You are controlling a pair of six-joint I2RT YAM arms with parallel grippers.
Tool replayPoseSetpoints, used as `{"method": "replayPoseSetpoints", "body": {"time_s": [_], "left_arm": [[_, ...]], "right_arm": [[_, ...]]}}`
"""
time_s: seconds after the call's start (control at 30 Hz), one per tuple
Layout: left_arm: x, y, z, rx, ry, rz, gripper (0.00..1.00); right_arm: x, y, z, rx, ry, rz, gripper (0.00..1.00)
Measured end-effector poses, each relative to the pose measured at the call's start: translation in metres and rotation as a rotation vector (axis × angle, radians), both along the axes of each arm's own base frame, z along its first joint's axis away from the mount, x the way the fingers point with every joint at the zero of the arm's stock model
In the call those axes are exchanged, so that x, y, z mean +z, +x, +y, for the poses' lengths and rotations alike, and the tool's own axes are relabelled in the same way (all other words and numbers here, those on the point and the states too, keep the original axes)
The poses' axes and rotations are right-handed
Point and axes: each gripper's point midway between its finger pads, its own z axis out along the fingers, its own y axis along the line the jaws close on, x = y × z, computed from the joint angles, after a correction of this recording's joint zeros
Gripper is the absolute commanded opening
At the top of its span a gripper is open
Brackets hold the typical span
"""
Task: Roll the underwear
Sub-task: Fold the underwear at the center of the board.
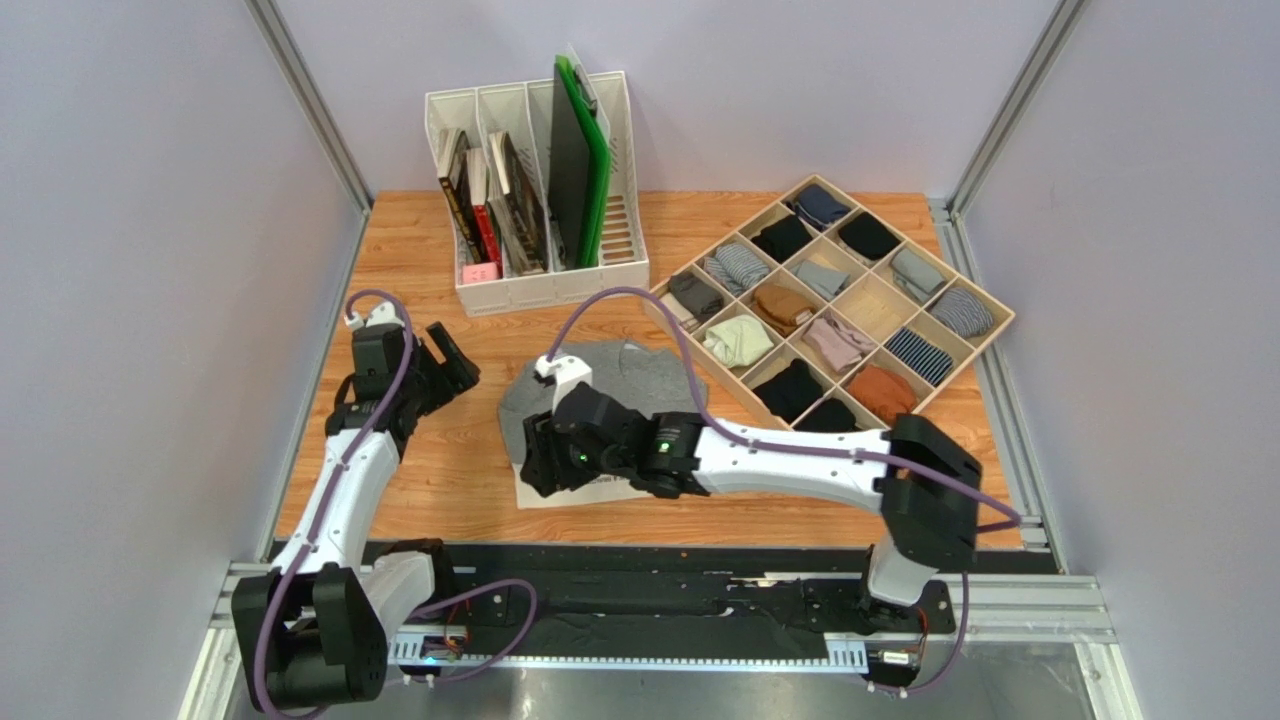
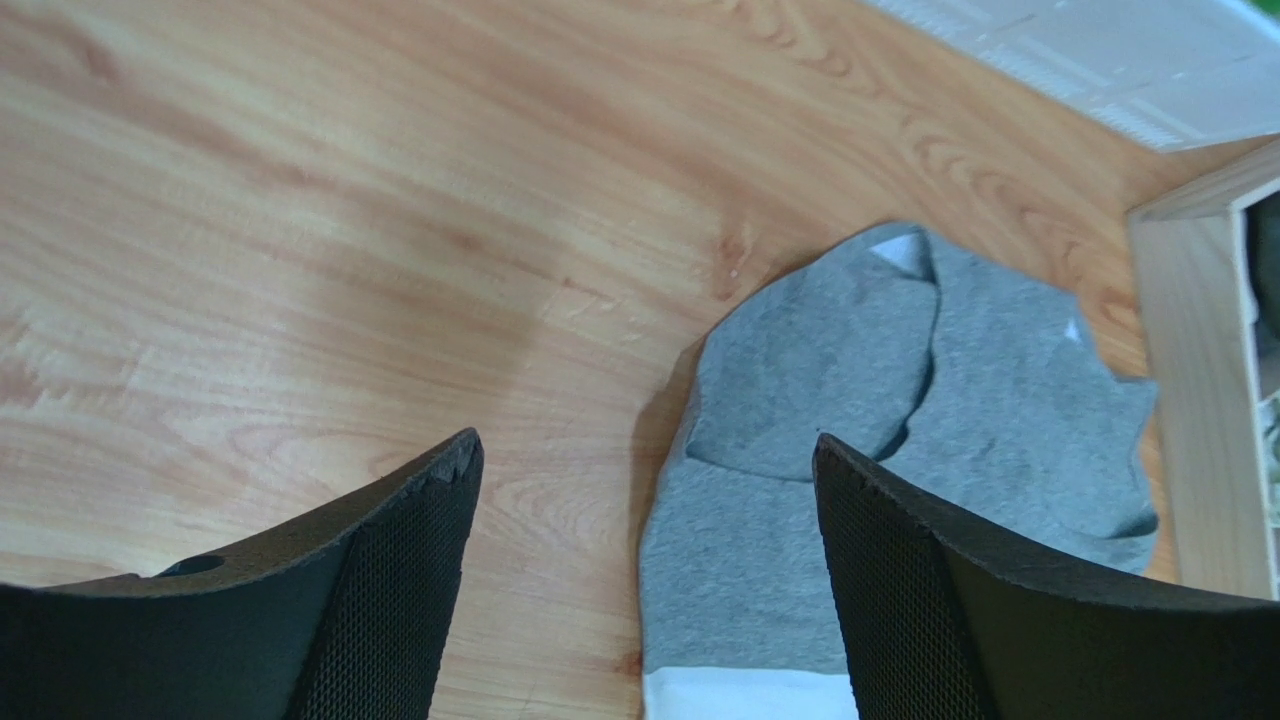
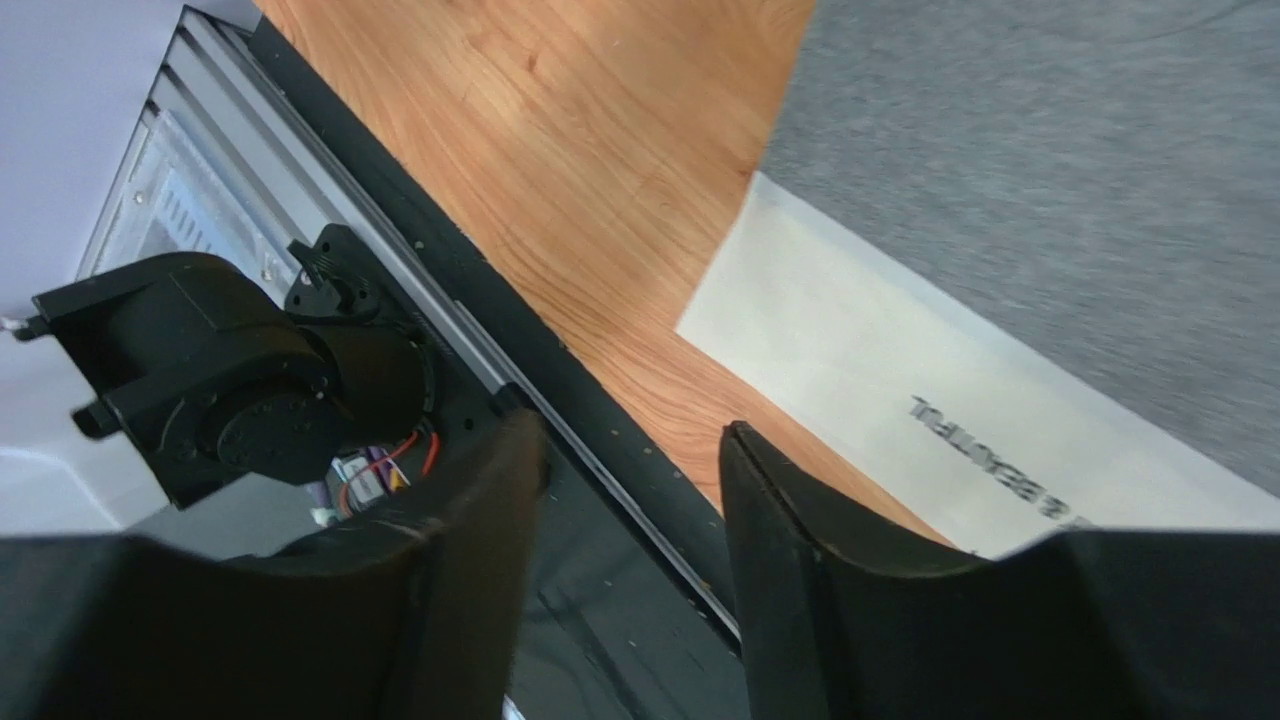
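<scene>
The heather-grey underwear (image 1: pixel 624 372) lies flat on the wooden table, its leg ends folded in, white waistband (image 1: pixel 553 492) toward the near edge. In the left wrist view the underwear (image 2: pixel 842 390) lies ahead, the waistband (image 2: pixel 751 693) at the bottom. My left gripper (image 1: pixel 446 360) is open and empty just left of the garment, its jaws (image 2: pixel 646 440) above the bare table. My right gripper (image 1: pixel 541 462) hovers over the waistband's near-left corner, open and empty (image 3: pixel 631 432). The waistband (image 3: pixel 887 390) shows black lettering beside the right finger.
A white file organiser (image 1: pixel 534 195) with books and a green board stands at the back. A wooden divided tray (image 1: pixel 842 300) holding rolled bundles sits at the back right, close to the garment. The black base rail (image 1: pixel 676 578) runs along the near edge.
</scene>
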Motion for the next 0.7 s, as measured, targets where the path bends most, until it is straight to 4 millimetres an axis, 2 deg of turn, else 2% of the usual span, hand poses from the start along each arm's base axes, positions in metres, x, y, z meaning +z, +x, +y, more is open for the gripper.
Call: {"method": "replayPoseSetpoints", "body": {"time_s": [0.1,0.2,0.37,0.7], "left_arm": [[-0.015,-0.005,0.0,0.015,-0.012,0.018,0.82],[-0.021,-0.005,0.0,0.027,-0.018,0.007,0.82],[-0.028,-0.005,0.002,0.043,-0.019,-0.005,0.81],[-0.033,0.001,0.004,0.069,-0.061,0.001,0.81]], "right_arm": [[-0.022,-0.006,0.024,0.028,-0.02,0.064,0.47],[-0.042,-0.01,0.035,0.039,-0.053,0.107,0.44],[-0.063,-0.014,0.056,0.046,-0.097,0.139,0.4],[-0.098,-0.02,0.069,0.013,-0.236,0.134,0.38]]}}
